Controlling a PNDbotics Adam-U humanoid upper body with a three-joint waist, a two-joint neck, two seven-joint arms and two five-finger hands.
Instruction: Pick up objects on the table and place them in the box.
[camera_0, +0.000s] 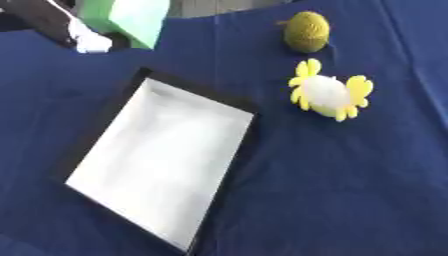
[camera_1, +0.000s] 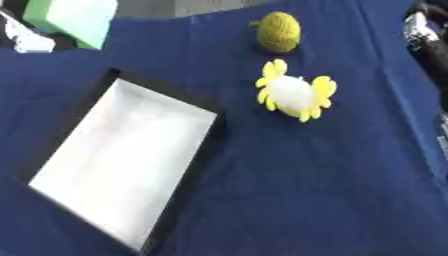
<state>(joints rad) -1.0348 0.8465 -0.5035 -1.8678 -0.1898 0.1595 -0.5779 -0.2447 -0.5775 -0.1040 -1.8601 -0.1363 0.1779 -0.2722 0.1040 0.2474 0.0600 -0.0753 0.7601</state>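
Starting stage, by the look of it: box holds nothing, both toys out on the table. White-lined, black-rimmed shallow rectangular box, centre-left of frame, askew. Yellow-and-white plush toy, soft, petal-like flaps round a pale body, right of box near its upper corner. Olive toy fruit, bumpy skin, just above it, top centre-right. Green block top left, held up by dark-and-white left hand. Dark arm at upper right edge of right eye view; hand only partly in view, so fingers' state can't be told. Next, probably: carry green block right over box.
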